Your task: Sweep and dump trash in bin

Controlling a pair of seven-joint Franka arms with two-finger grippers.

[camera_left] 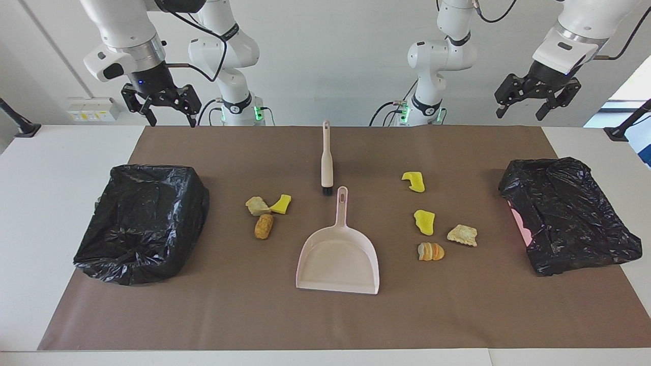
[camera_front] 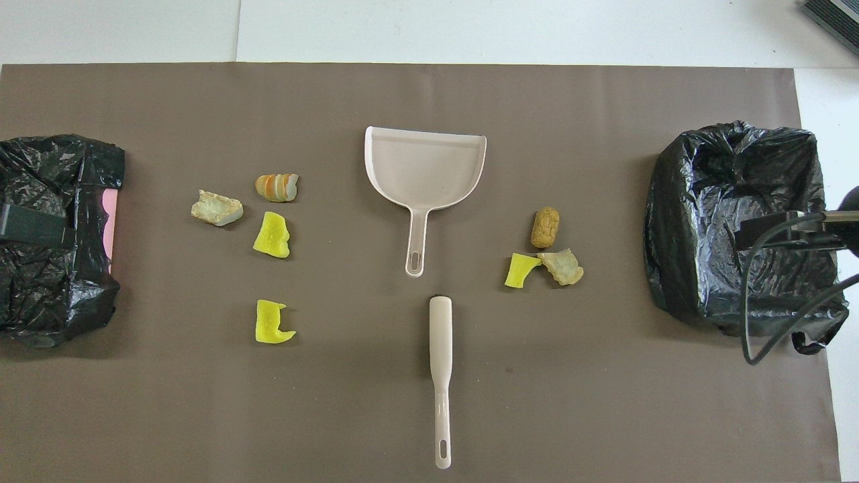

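Trash lies in two groups on the brown mat (camera_left: 325, 315). Toward the right arm's end are a beige chunk (camera_left: 258, 206), a yellow sponge piece (camera_left: 281, 203) and a tan lump (camera_left: 263, 226). Toward the left arm's end are two yellow pieces (camera_left: 413, 182) (camera_left: 424, 222), a beige chunk (camera_left: 463, 235) and a striped lump (camera_left: 431, 251). Between the groups lie the pink dustpan (camera_left: 338, 259) and the brush (camera_left: 327, 160), nearer the robots. A black-bagged bin (camera_left: 142, 223) stands at the right arm's end. Both the right gripper (camera_left: 173, 122) and the left gripper (camera_left: 520, 115) hang open and empty, high over the two black-bagged bins.
A second black-bagged bin (camera_left: 569, 218) with a pink patch showing sits at the left arm's end. The dustpan's handle (camera_front: 416, 241) points at the brush's bristle end (camera_front: 439, 302). White table (camera_left: 51, 203) borders the mat.
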